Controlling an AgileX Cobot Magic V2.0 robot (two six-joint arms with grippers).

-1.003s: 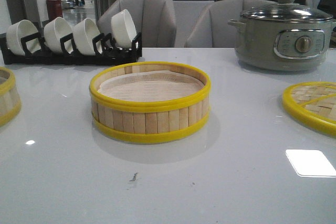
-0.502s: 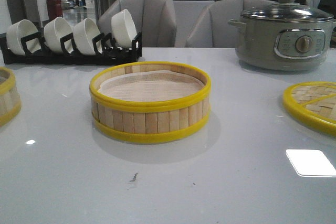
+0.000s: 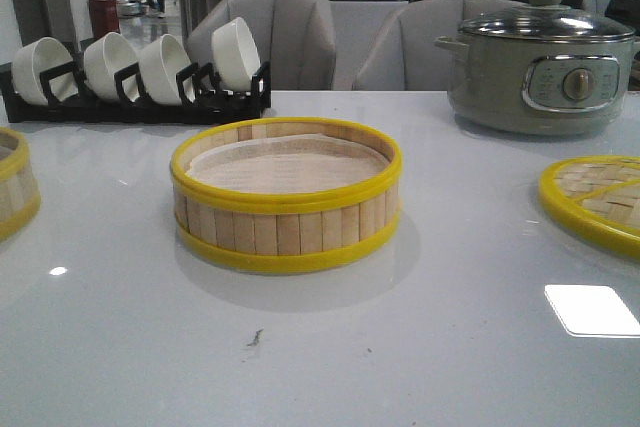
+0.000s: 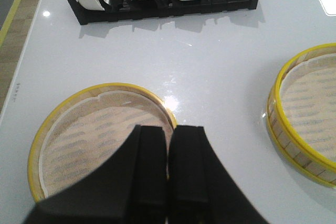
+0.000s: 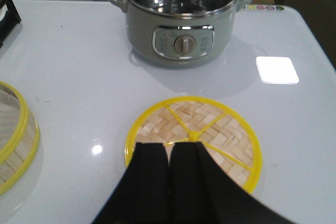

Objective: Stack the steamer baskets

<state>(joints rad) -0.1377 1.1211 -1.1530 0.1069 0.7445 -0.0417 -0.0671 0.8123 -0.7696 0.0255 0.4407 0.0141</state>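
One steamer basket [image 3: 285, 227] with bamboo slat walls, yellow rims and a pale liner stands at the table's middle. It also shows in the left wrist view [image 4: 294, 129] and at the edge of the right wrist view [image 5: 16, 145]. A second steamer basket [image 3: 12, 192] stands at the left edge, and it lies under my left gripper [image 4: 171, 128] in the left wrist view [image 4: 89, 135]. That gripper is shut and empty, above the basket's rim. My right gripper [image 5: 169, 145] is shut and empty, above the woven lid [image 5: 220, 129]. Neither gripper shows in the front view.
The flat yellow-rimmed woven lid [image 3: 600, 197] lies at the right. A grey-green electric pot [image 3: 545, 62] stands at the back right. A black rack with white bowls [image 3: 135, 77] stands at the back left. Chairs stand behind the table.
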